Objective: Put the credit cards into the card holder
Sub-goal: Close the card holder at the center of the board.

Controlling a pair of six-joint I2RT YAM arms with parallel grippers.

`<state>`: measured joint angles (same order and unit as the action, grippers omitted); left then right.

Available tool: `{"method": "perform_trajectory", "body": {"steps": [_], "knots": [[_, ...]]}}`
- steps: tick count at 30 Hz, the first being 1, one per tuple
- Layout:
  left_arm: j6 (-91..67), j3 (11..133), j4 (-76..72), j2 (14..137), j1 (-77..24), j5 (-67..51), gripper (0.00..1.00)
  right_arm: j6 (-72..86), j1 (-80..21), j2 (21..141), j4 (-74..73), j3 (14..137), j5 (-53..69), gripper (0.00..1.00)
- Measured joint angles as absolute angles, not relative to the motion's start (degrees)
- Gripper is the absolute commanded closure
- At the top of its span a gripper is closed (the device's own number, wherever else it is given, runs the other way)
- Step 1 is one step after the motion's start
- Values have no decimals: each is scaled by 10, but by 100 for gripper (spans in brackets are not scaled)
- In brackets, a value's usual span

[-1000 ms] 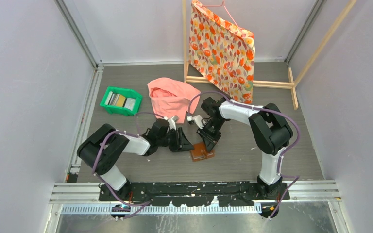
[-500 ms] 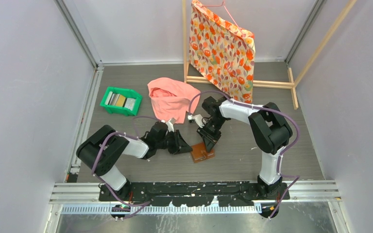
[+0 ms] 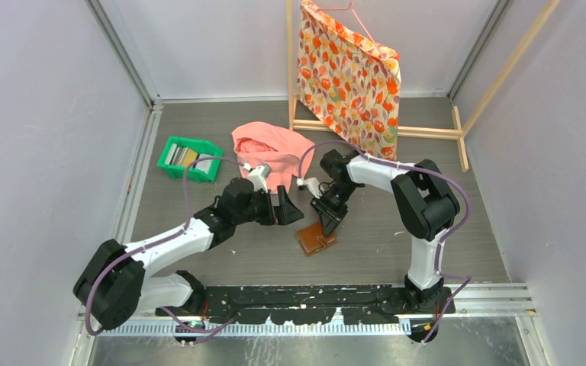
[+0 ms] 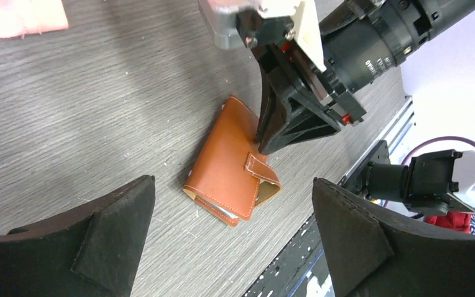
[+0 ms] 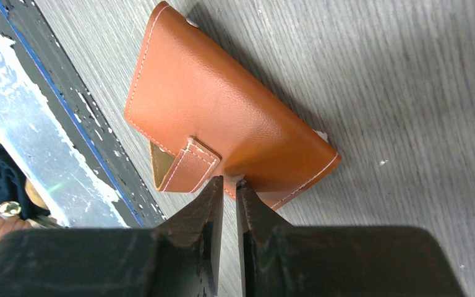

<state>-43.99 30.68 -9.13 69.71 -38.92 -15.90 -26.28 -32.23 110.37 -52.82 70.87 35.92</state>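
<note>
Flat on the grey worktop (image 3: 397, 244), between the two arms: the card holder (image 3: 317, 239), folded shut, brown leather with pale stitching, snap tab wrapped over one long edge, pale layers just showing at its open side. Right hand (image 5: 226, 184) directly above it, pointing down, fingers drawn almost together with only a thin slit between, tips set against the holder's edge just beside the tab; impossible to tell whether any leather is nipped between them. Left hand (image 3: 290, 212) just to the left of the holder, clear of it, spread wide and holding nothing. From the left wrist view, black fingers (image 4: 99, 241) far apart at the bottom corners, the holder lying ahead of them and in line with the gap, untouched by either. Credit cards (image 3: 188, 157) well apart from both hands, stacked on edge in a green tray (image 3: 166, 169) at the far left of the worktop. Near the tray, a crumpled pink cloth (image 3: 271, 152); behind it, a floral fabric (image 3: 347, 76) on a wooden rack (image 3: 427, 132).
</note>
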Motion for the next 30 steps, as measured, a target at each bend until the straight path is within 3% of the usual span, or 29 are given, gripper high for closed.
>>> {"method": "perform_trajectory", "body": {"steps": [5, 12, 23, 30], "knots": [[-415, 313, -69, 690, -378, -157, 0, -288, -322, 1103, -531, 708, 361, 80], [-417, 310, -86, 761, -372, -206, 12, -332, -322, 1068, -512, 674, 345, 79], [-486, 286, -242, 881, -370, -282, 21, -393, -320, 1038, -482, 627, 294, 78], [-536, 287, -322, 940, -370, -319, 34, -396, -321, 1037, -481, 627, 291, 78]]}}
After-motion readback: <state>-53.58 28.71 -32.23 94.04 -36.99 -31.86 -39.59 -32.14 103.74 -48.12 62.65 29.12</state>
